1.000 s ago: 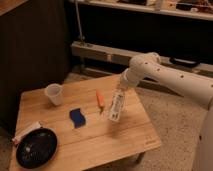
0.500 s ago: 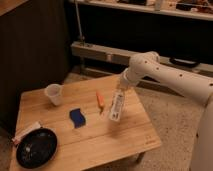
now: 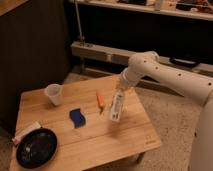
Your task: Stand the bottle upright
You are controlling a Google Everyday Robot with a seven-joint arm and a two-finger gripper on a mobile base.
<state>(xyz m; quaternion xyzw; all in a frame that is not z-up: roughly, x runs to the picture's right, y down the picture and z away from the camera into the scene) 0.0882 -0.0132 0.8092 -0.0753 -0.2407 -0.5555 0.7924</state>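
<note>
- setting: a low wooden table [image 3: 125,142] on a speckled floor, a dark wall panel behind it on the left, dim shelving across the back.
- the bottle [image 3: 116,106]: slim, white, pale label with dark print. it stands close to upright over the right-centre of the table, top leaning a little to the right, narrow end up under my claw. whether its base touches the wood i cannot tell.
- my gripper [image 3: 121,90]: at the bottle's top end, at the tip of my white arm [image 3: 170,75], which reaches in from the right. the fingers sit at the bottle's cap; whether they are clamped on it or parted i cannot tell.
- orange stick [image 3: 100,99]: thin, carrot-like, lying on the wood just left of the bottle, apart from it.
- blue sponge [image 3: 77,117]: flat on the table, left of the bottle and nearer the front edge than the orange stick.
- white cup [image 3: 53,93]: upright, open end up, towards the table's far left part, well apart from the bottle.
- dark plate [image 3: 36,147]: round, at the front left corner.
- white-and-red tube [image 3: 26,132]: flat, lying at the left edge, just beside the dark plate's far rim.
</note>
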